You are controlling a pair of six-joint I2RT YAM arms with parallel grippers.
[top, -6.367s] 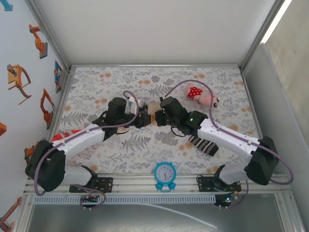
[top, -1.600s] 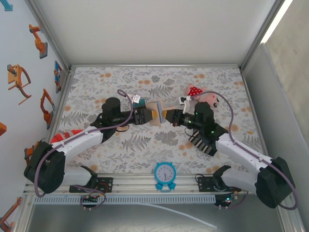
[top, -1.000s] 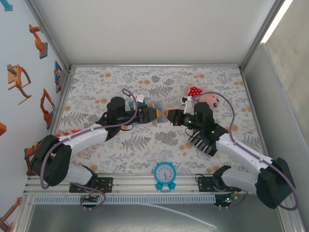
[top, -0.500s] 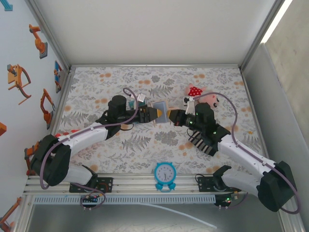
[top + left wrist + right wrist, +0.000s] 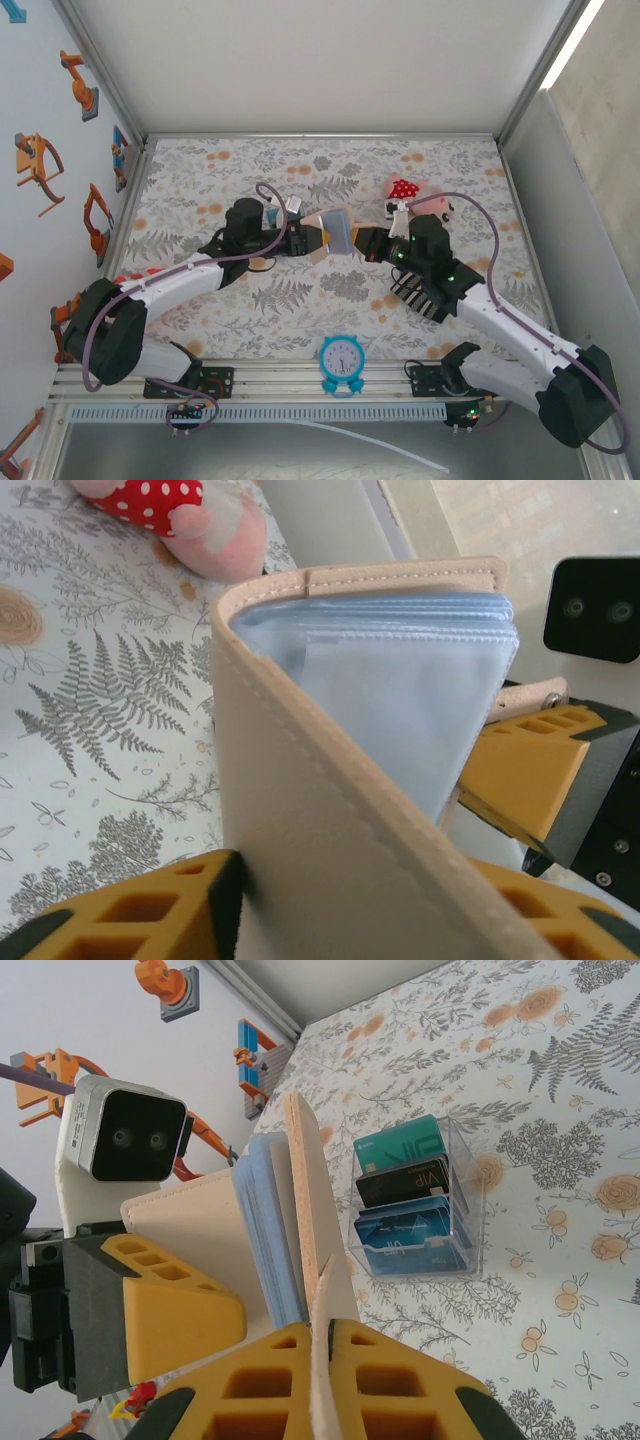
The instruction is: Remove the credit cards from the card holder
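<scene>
Card holder (image 5: pixel 335 232) aloft, clamped by right pincer (image 5: pixel 357 240), boxed credit cards (image 5: pixel 410 1210), plush toy (image 5: pixel 420 198), sock (image 5: pixel 415 292) nearby

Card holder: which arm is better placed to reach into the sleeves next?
Probably left: the right gripper is shut on the holder, steadying it, while the left gripper faces its open blue sleeves.

"VIP" reads on the credit cards (image 5: pixel 410 1198)

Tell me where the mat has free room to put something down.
Free: the far strip along the back wall, and the near patch between left arm and blue clock. Crowded: centre, around card holder, plush toy, sock.
</scene>
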